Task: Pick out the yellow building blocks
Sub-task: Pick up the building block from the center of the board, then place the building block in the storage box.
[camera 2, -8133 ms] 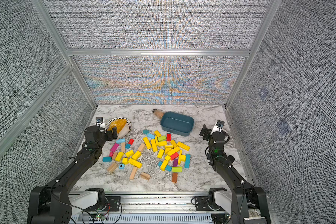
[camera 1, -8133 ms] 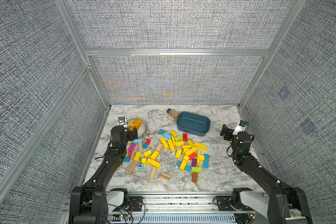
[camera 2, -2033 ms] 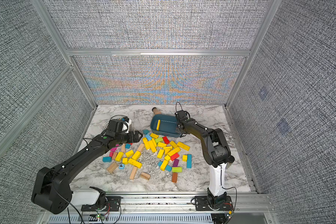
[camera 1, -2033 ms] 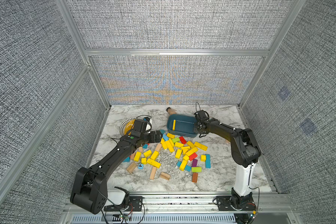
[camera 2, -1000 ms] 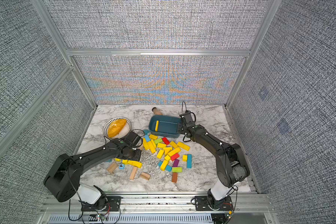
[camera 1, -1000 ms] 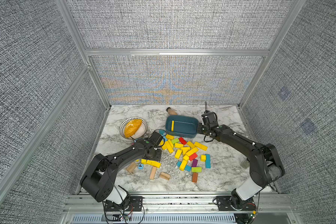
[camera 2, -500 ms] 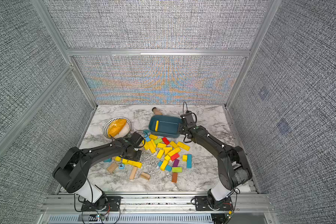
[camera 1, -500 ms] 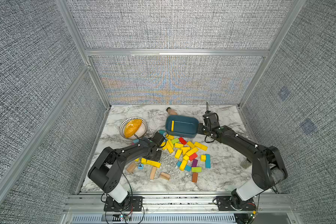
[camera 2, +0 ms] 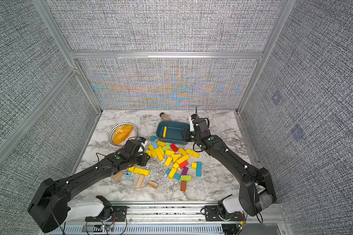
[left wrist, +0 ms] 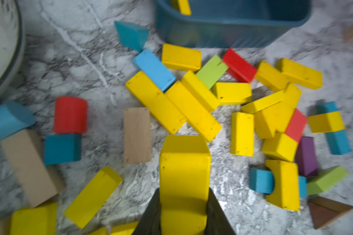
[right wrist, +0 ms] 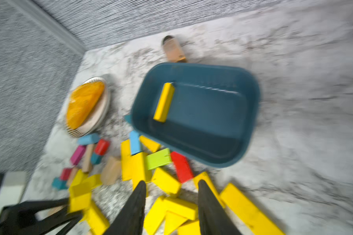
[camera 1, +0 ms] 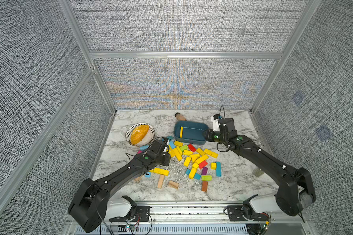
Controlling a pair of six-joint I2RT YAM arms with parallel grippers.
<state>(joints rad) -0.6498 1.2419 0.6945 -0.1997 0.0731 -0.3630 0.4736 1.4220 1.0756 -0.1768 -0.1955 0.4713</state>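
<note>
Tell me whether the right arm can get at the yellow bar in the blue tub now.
Probably yes. The right gripper hangs open and empty by one end of the tub, which has no lid, and the yellow bar lies alone inside at the other end.

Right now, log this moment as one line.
left jaws: shut on yellow block | right jaws: open, empty, near blue bin | in bin: one yellow bar | loose: many yellow blocks

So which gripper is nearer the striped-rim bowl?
Left. The left gripper, shut on a yellow block, is close beside the striped-rim bowl. The right gripper is at the teal tub, at its end away from the bowl.
</note>
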